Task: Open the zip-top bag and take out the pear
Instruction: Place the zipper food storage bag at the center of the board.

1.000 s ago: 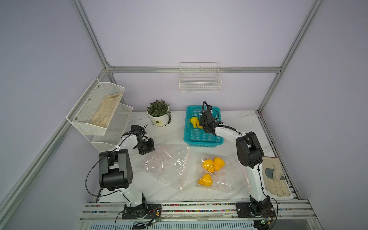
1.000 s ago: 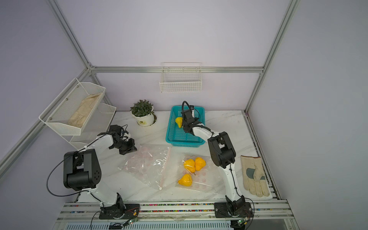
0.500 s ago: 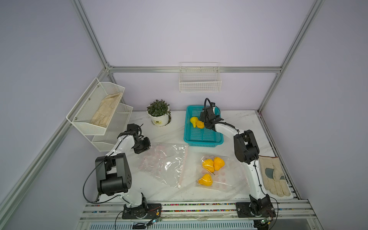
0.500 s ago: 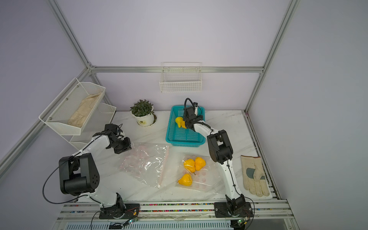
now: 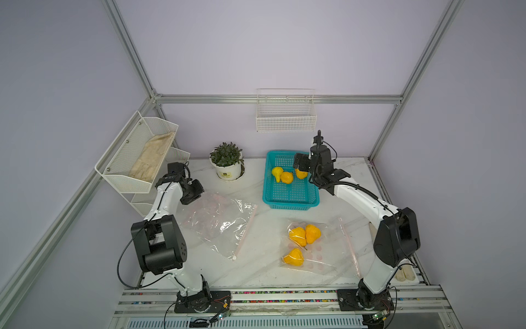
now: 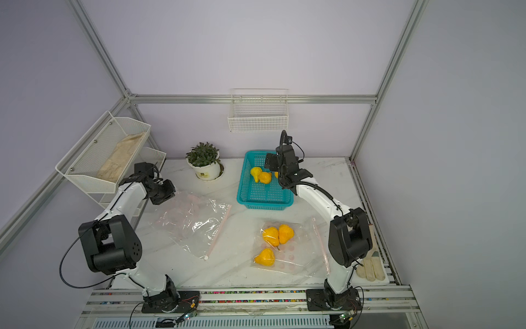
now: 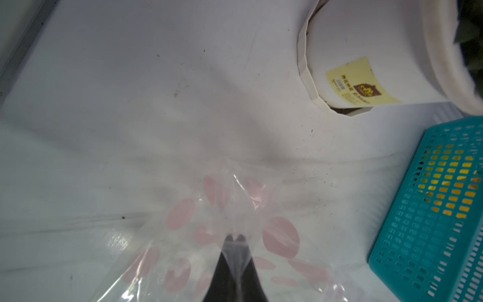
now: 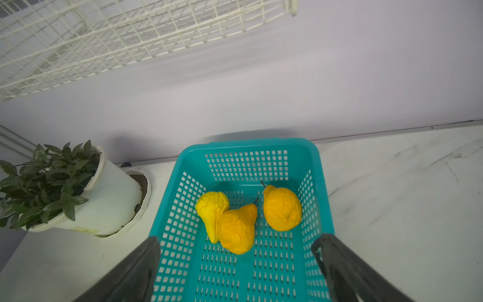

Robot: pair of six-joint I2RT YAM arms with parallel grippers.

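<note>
An empty clear zip-top bag [image 5: 219,222] with pink spots lies left of centre on the table. My left gripper [image 5: 196,189] is shut on its far corner, and the film bunches between the black fingertips [image 7: 236,238]. A second zip-top bag [image 5: 327,250] lies front right with three yellow pears [image 5: 297,235] inside. Three more pears [image 8: 236,227] lie loose in the teal basket [image 5: 290,199]. My right gripper [image 8: 237,236] hangs open above the basket's far end, holding nothing, seen in a top view over the basket [image 6: 270,163].
A potted plant [image 5: 227,163] stands left of the basket. A white wire shelf [image 5: 136,159] with a cloth glove stands at the far left, near my left arm. A wire basket [image 5: 286,118] hangs on the back wall. A work glove [image 6: 370,265] lies at the table's right edge.
My right gripper has opened wide and let a pear go into the basket, then lifted well up. My left gripper has pulled the empty bag's corner toward the back left.
</note>
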